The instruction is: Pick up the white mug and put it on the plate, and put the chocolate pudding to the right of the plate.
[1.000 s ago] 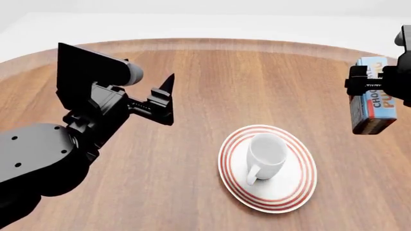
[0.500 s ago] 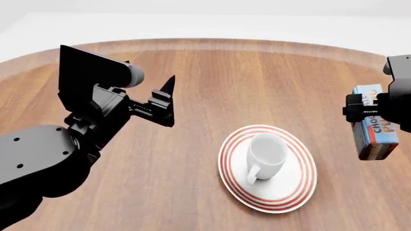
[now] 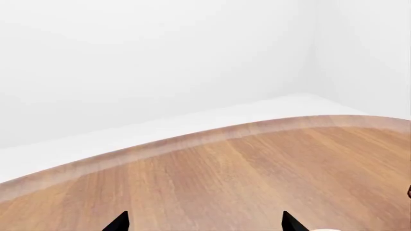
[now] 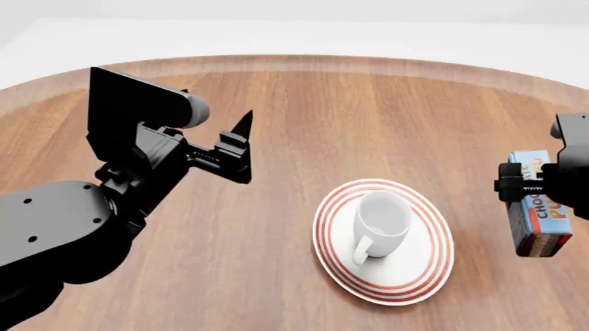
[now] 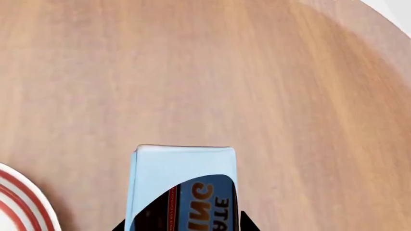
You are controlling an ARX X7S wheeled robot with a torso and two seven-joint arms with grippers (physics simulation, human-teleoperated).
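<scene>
White mug (image 4: 384, 222) sits upright on the plate (image 4: 432, 265), lower centre-right of the head view, handle toward the frame's lower left. Plate rests flat on the wooden tabletop (image 4: 368, 117); a sliver of its red-ringed rim shows at the lower left of the right wrist view (image 5: 19, 202).

Chocolate pudding (image 4: 541, 215) is at the right edge of the head view, right of the plate and apart from it. The right gripper (image 4: 538, 185) has its fingers closed on the box's sides. Cannot tell whether the box touches the tabletop. The right wrist view shows the box's pale blue face (image 5: 183, 166) over bare wood.

Left gripper (image 4: 241, 148) is left of centre in the head view, above the tabletop, well apart from the plate. Its fingers (image 3: 119, 222) are spread wide, holding nothing.
</scene>
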